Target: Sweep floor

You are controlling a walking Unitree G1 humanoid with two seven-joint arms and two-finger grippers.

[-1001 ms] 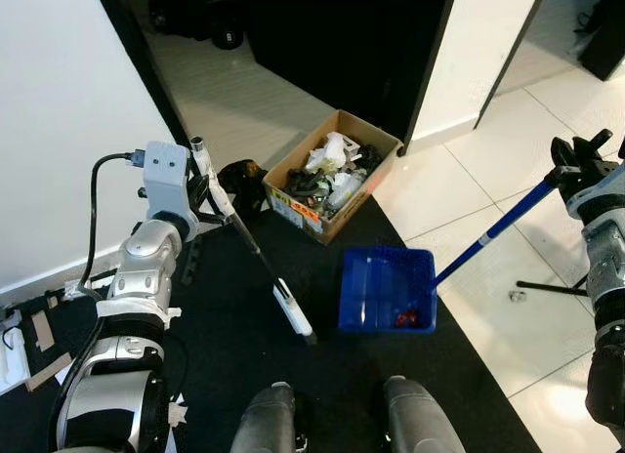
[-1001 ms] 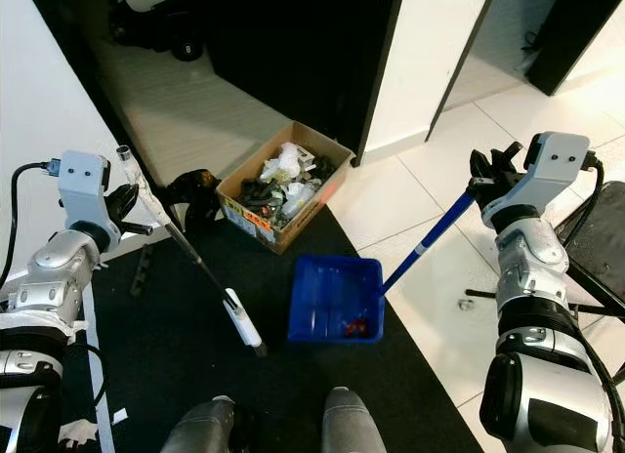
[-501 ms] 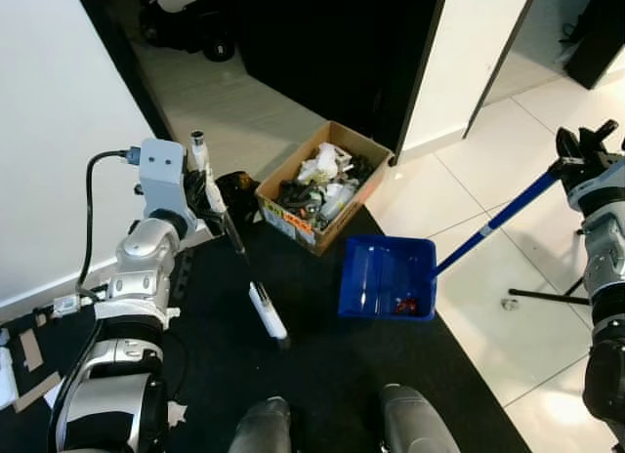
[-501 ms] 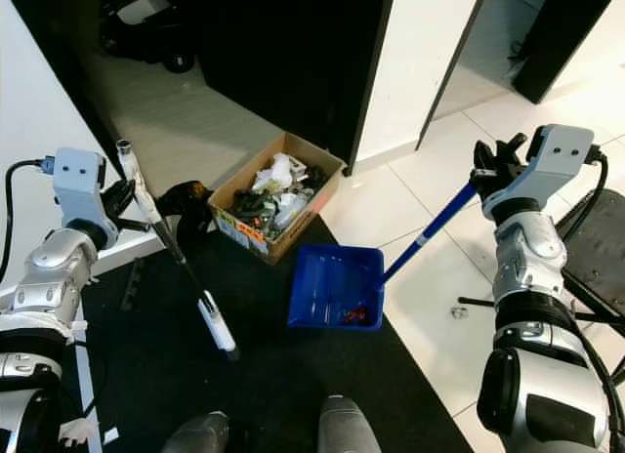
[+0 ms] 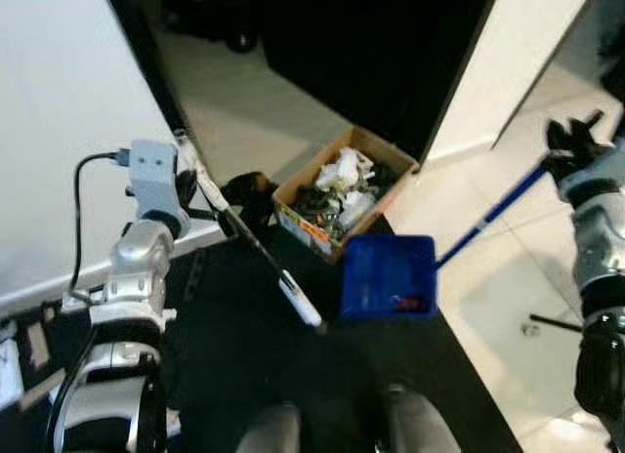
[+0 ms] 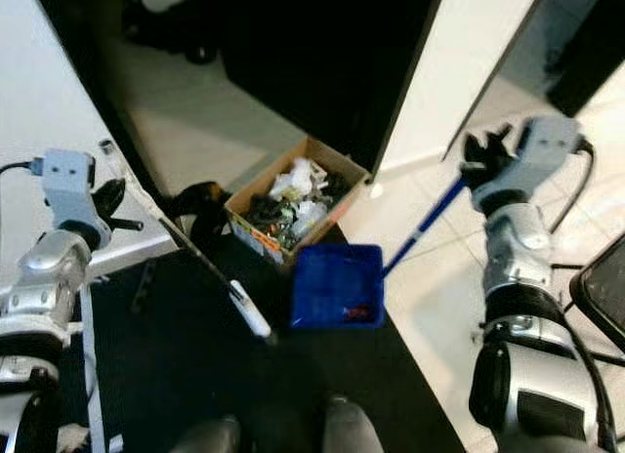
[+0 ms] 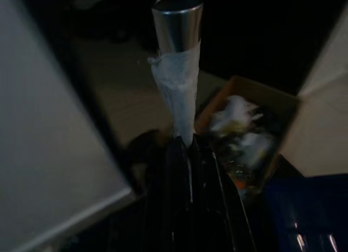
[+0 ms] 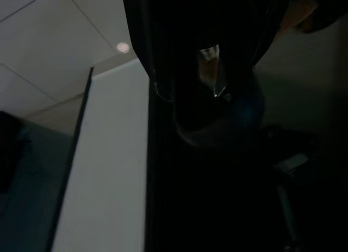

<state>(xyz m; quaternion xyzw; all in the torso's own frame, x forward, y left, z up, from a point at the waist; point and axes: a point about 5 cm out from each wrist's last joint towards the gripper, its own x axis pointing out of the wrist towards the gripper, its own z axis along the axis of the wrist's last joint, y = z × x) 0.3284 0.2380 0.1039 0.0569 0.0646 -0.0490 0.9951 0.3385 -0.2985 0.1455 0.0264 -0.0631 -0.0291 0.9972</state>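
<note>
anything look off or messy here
Nothing is spilled. The cardboard box is heaped with rubbish near its rim, and it sits askew to the edge of the black mat. The blue dustpan holds a little red debris. The broom handle has tape wrapped near its top.

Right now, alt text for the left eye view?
The left gripper holds a broom and the right gripper a blue dustpan by its long handle. Both hover over a black mat beside a cardboard box of trash.

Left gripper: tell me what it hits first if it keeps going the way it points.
Judging by its wrist view, the left gripper, shut on the broom handle, points toward the doorway; depth is unclear.
</note>
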